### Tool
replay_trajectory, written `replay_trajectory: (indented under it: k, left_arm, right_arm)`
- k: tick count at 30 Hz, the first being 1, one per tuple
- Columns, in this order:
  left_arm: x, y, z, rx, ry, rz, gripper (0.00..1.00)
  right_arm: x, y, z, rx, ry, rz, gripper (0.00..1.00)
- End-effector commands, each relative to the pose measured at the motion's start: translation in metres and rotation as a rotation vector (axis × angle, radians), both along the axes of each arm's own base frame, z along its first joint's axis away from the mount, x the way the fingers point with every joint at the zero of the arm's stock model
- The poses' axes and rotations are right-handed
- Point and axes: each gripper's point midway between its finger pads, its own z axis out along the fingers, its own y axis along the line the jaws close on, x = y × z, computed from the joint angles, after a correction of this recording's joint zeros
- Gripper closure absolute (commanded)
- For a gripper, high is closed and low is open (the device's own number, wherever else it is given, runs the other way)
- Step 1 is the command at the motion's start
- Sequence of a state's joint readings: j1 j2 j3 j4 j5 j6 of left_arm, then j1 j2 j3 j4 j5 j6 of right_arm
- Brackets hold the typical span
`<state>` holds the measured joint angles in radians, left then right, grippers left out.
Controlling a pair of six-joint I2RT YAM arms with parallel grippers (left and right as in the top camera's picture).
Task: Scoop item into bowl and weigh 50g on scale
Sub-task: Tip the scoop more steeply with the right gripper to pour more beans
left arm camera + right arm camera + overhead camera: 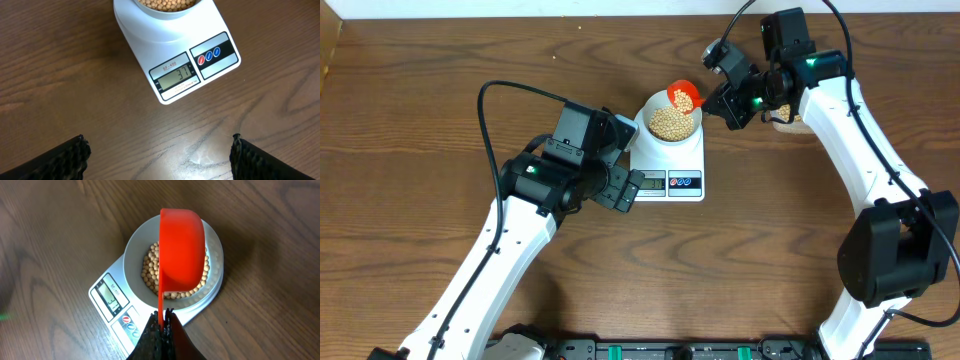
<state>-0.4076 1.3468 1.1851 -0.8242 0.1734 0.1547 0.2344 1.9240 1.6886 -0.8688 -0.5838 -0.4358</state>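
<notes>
Overhead: my right gripper [712, 102] is clenched on the handle of the red scoop [682, 97], which hangs over the 1 o'clock rim of the bowl [643, 118]. The bowl sits on the scale [665, 183] with beans [670, 123] heaped inside. My left gripper [620, 165] waits released at the scale's 9 o'clock, holding nothing.

Left wrist: both fingers [65, 160] stand wide at the bottom corners, well apart from the scale [175, 55] at 12 o'clock. Its display seems to read thirty-something, short of fifty. My worry is overshoot: tipping all the scoop holds at once could carry me past target.

Right wrist: the scoop [182, 250] sits at 12 o'clock from my shut jaws, its handle pinched between them, its cup covering the right half of the bowl [132, 260]. Beans [150, 272] lie beneath. The cup reaches close to the far rim, so beans could bounce onto the scale [107, 297] or the table. Touching the bowl would upset the reading.
</notes>
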Motion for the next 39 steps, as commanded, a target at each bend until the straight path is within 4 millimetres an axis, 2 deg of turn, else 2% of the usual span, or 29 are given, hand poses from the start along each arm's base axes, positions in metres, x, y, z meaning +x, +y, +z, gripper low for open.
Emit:
replay_trajectory:
  k: [1, 8, 39]
  left_arm:
    - [0.0004, 0.0028, -0.0033, 0.013, 0.006, 0.006, 0.08]
    - [0.0005, 0.0027, -0.0033, 0.012, 0.006, 0.006, 0.08]
    - [0.0004, 0.0028, -0.0033, 0.013, 0.006, 0.006, 0.08]
  right_arm:
    - [0.0009, 0.0046, 0.0166, 0.020, -0.054, 0.034, 0.99]
    - [0.0018, 0.0031, 0.0156, -0.007, -0.100, 0.079, 0.99]
    - [0.0040, -0.0006, 0.0132, -0.033, -0.104, 0.066, 0.99]
